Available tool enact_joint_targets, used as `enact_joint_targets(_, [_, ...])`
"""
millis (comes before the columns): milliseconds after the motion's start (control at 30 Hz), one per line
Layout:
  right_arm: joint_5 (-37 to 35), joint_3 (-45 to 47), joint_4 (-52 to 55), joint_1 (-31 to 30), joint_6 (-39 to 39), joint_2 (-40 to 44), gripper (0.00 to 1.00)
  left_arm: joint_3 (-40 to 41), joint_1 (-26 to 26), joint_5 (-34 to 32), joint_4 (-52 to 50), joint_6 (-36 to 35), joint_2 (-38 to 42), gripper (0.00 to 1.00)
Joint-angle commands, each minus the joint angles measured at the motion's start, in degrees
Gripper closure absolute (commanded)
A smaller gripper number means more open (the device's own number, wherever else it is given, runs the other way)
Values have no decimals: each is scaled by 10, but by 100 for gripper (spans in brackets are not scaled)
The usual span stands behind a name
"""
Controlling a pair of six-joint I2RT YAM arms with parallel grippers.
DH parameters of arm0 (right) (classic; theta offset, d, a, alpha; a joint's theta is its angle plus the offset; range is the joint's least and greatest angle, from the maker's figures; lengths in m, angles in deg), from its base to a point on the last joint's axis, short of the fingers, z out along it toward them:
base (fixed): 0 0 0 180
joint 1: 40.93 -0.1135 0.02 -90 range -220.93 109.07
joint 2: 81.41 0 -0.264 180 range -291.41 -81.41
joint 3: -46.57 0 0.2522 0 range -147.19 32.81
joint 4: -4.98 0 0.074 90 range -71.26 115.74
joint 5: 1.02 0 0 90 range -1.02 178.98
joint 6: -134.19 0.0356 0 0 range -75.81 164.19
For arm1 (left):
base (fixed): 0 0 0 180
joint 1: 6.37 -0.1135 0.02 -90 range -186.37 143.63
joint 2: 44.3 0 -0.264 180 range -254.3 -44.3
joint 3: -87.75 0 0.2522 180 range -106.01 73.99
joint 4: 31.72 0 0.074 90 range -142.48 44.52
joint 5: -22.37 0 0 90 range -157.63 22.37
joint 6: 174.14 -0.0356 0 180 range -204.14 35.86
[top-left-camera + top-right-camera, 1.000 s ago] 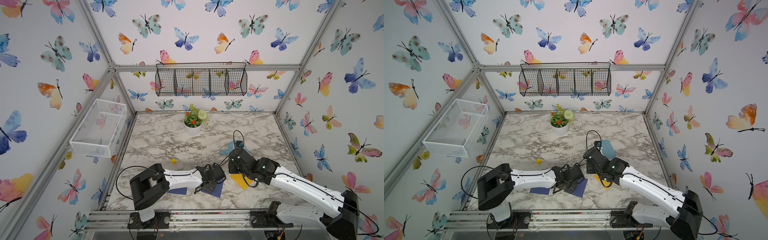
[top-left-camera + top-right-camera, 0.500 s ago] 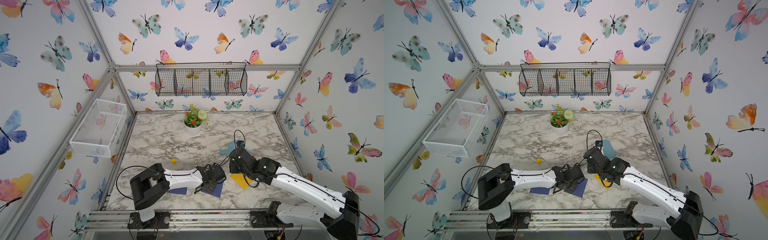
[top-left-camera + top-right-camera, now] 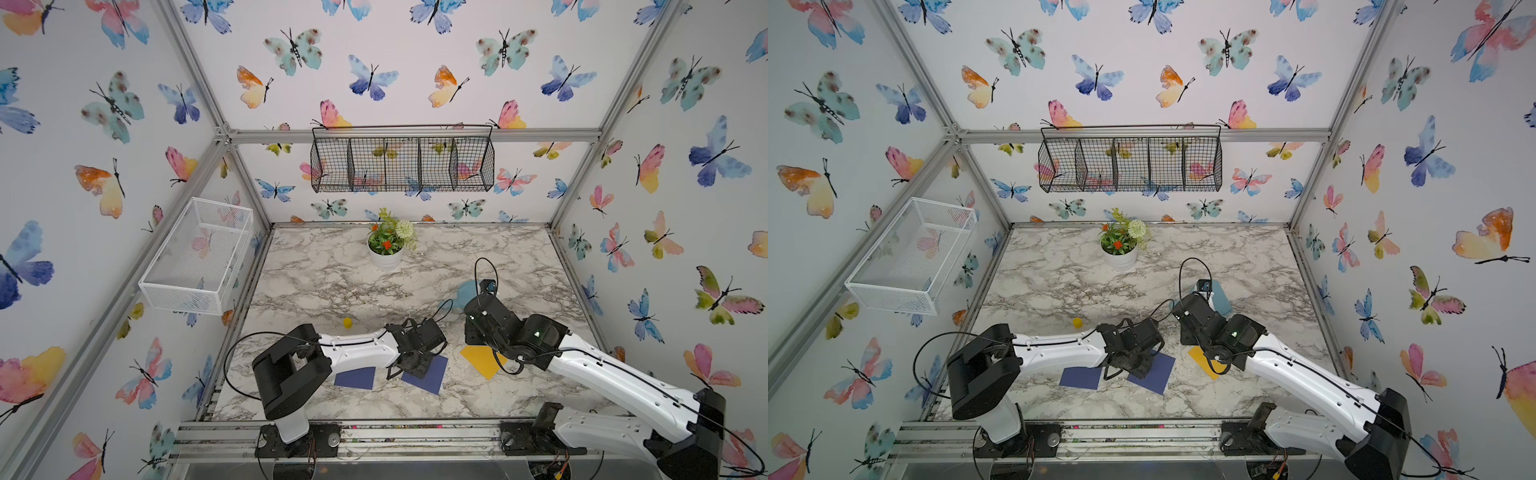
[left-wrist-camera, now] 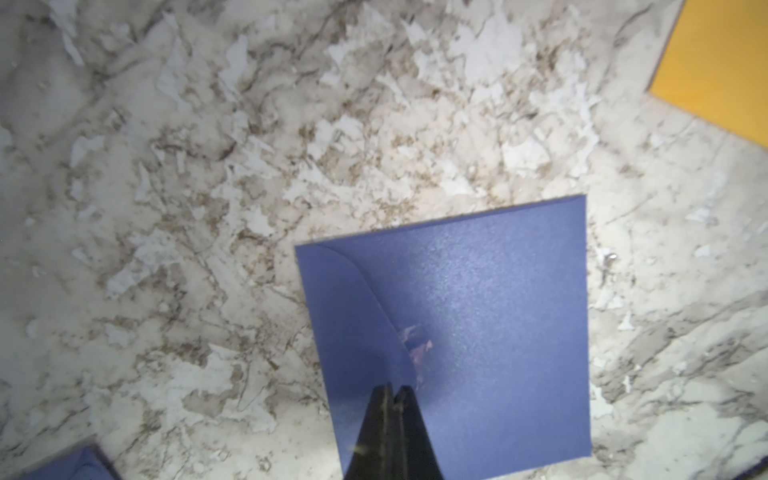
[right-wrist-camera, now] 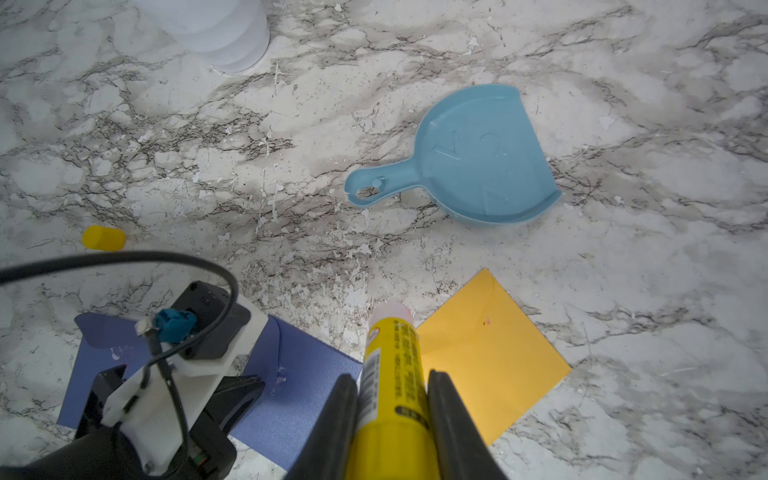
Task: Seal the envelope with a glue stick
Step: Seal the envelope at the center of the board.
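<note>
1. Step in hand: pressing the flap shut. The fingers of the left gripper [image 4: 392, 395] are together. Their tips sit on the blue envelope [image 4: 490, 316] at the point of its flap [image 4: 345, 316], which lies folded over the envelope body.
2. A pale pinkish smear [image 4: 417, 347] shows just beside the flap point. It is judged to be glue, so the gluing step appears done.
3. Glue stick location: the glue stick [image 5: 394, 345] is clamped between the fingers of the right gripper [image 5: 392, 378]. It is uncapped, and its pale tip points out over the table [image 5: 623, 291], between the blue envelope and a yellow envelope [image 5: 490, 353]. The wrist view does not show whether the tip touches anything.
4. The yellow cap [image 5: 104, 238] lies loose on the table, well apart from the envelopes.
5. Progress, as judged: the seal is nearly complete, but only the flap point is under pressure.
6. The next move calls for:
   - downward pressure carried along the whole flap edge;
   - a light sideways load, since the envelope may slide on the smooth table;
   - the exposed glue tip held clear of all paper.
</note>
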Motion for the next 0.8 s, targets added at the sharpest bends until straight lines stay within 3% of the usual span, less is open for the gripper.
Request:
enact_joint_targets(0, [-17,-15,14,3,6,10,97,-12,-1,13,5,-10,-8,95])
enact_joint_targets(467, [-11,-14,18,4,6,9,97,18,-1,14,27,-15,-51,97])
enact_joint_targets(767, [-9,-25,15,5,-2,-1,97,45,-5,31,44,-9,-26,97])
